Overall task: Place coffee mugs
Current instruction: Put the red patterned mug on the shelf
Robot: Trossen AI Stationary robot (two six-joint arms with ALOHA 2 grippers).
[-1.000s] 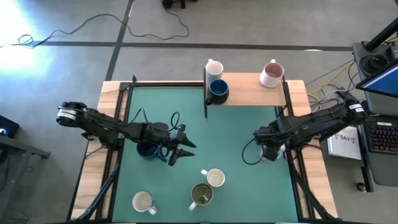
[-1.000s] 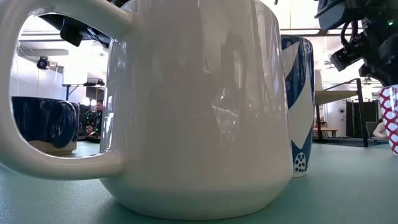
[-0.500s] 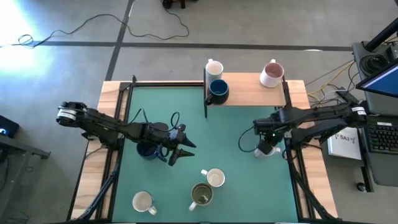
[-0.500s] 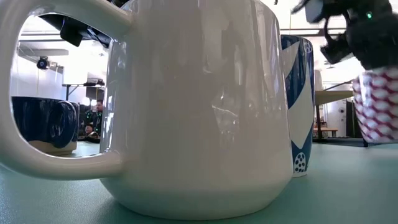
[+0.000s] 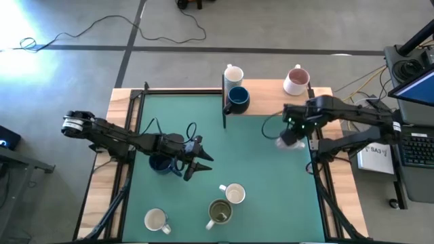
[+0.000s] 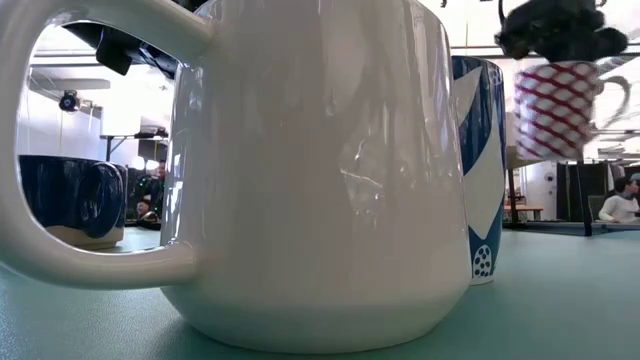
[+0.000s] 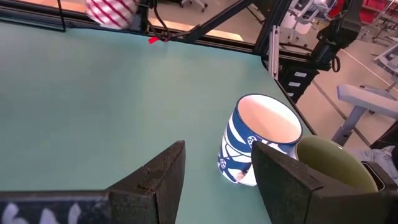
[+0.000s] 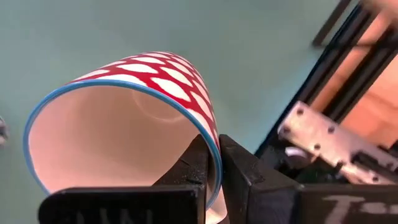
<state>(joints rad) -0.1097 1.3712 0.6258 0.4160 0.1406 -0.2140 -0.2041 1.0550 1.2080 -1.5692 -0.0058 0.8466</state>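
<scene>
My right gripper (image 5: 291,133) is shut on a mug with a red-and-white lattice pattern and a blue rim (image 8: 155,93), high over the right part of the green mat; the low view shows that mug (image 6: 555,105) in the air. My left gripper (image 5: 196,163) is open above the mat's middle, beside a navy mug (image 5: 160,165). A blue-and-white mug (image 7: 258,140) and an olive mug (image 7: 329,165) stand ahead of my left gripper (image 7: 214,180). A white mug (image 5: 156,219) stands near the front edge. White (image 5: 233,73), navy (image 5: 237,99) and pink-inside (image 5: 296,80) mugs stand on the far wooden shelf. My right gripper holds the lattice mug by its rim (image 8: 214,158), one finger inside the cup and one outside its wall. The fingers come from above, pointing down. The mug hangs below them, lifted clear of the mat and roughly upright, with its handle (image 6: 615,95) free.
A wooden shelf (image 5: 271,105) runs along the far edge with a dark upright divider (image 5: 224,102) at its left end. Black frame rails (image 5: 315,146) line the mat's sides. A large white mug (image 6: 300,170) stands right in front of the low camera.
My right gripper has risen from near the mat's right edge and travelled toward the far edge and the shelf. The lattice mug has gone with it, from mat level to well clear of the mat. My left arm has kept still.
</scene>
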